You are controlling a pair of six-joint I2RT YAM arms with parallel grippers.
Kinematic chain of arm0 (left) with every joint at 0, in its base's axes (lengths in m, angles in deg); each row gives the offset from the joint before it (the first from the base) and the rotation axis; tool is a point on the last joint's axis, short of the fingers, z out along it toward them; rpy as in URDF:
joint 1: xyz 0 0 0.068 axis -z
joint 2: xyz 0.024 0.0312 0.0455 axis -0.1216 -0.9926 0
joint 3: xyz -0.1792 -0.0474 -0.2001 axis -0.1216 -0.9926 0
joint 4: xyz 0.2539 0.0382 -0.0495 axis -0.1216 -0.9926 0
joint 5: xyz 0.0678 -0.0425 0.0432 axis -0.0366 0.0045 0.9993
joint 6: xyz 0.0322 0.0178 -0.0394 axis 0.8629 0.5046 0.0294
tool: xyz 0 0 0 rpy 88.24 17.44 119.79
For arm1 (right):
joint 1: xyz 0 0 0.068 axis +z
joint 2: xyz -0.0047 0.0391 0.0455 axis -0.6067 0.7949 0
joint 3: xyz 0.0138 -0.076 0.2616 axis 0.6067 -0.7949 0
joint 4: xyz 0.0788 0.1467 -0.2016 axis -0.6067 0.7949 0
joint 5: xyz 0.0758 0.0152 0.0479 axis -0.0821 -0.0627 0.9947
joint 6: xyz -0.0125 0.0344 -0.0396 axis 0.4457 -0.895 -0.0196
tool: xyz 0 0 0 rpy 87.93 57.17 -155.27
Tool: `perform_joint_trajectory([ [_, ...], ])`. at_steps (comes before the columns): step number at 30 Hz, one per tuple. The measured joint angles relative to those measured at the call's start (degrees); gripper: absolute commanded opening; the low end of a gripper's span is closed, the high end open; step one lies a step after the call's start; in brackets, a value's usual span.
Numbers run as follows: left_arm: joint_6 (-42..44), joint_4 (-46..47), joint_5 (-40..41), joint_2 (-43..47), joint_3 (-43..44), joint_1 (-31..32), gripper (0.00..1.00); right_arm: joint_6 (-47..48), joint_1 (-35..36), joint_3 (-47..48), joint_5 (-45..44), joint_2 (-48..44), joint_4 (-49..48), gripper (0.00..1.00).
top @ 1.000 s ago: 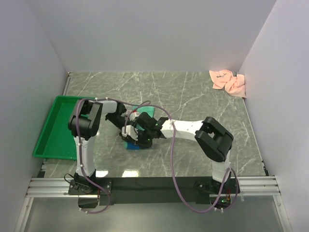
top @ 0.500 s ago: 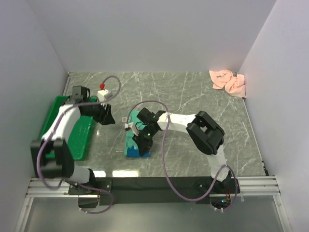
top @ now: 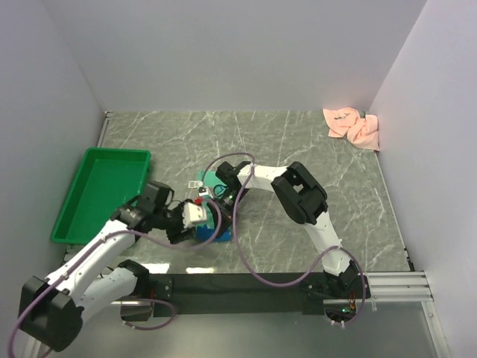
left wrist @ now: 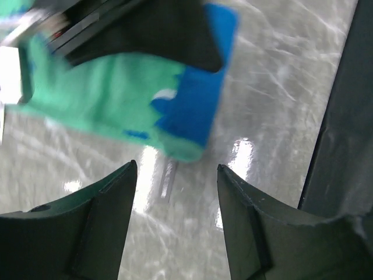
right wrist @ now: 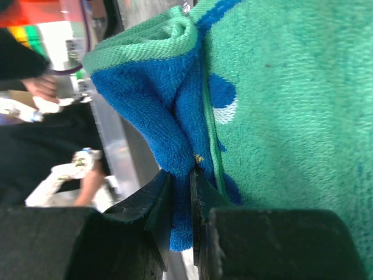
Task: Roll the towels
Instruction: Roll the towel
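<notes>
The right pincer (right wrist: 187, 181), bottom centre of its view, clamps the towel's (right wrist: 280, 87) blue fold. The left pincer (left wrist: 175, 175) stands apart, empty, above it. Hold that pinch taut and roll evenly.

1. This is a robotics lab test cell, not a home or a shop.
2. Plain pale walls (top: 223, 52) box in a marble-patterned table (top: 313, 149) on three sides.
3. Two white and black robot arms, the left arm (top: 97, 253) and the right arm (top: 298, 194), are bolted to a black base plate (top: 238, 285) at the near edge.
4. Bare aluminium rails (top: 395, 282) frame that edge, and loose purple cables (top: 250, 257) loop from the arms.
5. Few things lie here: a green tray (top: 74, 216), a teal and blue towel (right wrist: 291, 87) and a pink towel (top: 354, 127).
</notes>
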Motion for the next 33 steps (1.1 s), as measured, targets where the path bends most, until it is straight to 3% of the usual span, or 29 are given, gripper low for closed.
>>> perform_joint_trajectory([
  [6,-0.6,7.0,8.2,0.8,-2.8,15.4,0.61,-0.5,-0.7,3.6,3.2,3.8,4.4,0.00],
  [14,-0.6,14.7,15.2,-4.5,-5.6,24.3,0.57,-0.6,-1.3,4.6,5.1,5.3,6.5,0.00],
  [15,-0.6,15.6,15.8,-6.0,-5.7,24.7,0.54,-0.5,-1.3,4.8,5.1,5.4,6.8,0.00],
  [19,0.0,18.9,18.4,-11.3,-6.4,24.9,0.25,-0.3,-1.4,5.0,5.2,5.6,7.2,0.02],
  [21,0.6,20.0,19.1,-13.1,-6.1,25.0,0.17,-0.3,-1.6,5.0,5.1,5.6,7.3,0.08],
  [22,0.9,19.7,19.0,-14.0,-5.5,25.1,0.10,-0.2,-1.6,4.9,5.1,5.6,7.3,0.16],
  [24,1.1,18.8,18.8,-15.5,-4.2,25.1,0.06,-0.3,-2.2,4.6,5.1,5.5,7.7,0.25],
  [26,1.4,18.1,18.4,-17.3,-2.5,25.1,0.01,-0.4,-3.0,4.2,5.0,4.9,8.1,0.43],
  [28,1.8,17.0,17.8,-19.2,-0.9,25.1,0.01,-0.8,-4.0,3.5,4.3,3.4,8.5,0.56],
  [30,2.3,15.1,16.7,-21.4,1.3,24.6,0.01,-1.2,-5.6,2.4,2.3,0.5,8.0,0.60],
  [31,2.5,13.9,16.0,-22.3,2.4,24.2,0.01,-1.3,-6.7,1.5,0.4,-1.3,7.1,0.70],
  [33,2.6,11.2,14.2,-24.6,4.9,23.1,0.01,-1.9,-9.9,-0.7,-3.0,-5.6,4.9,0.71],
])
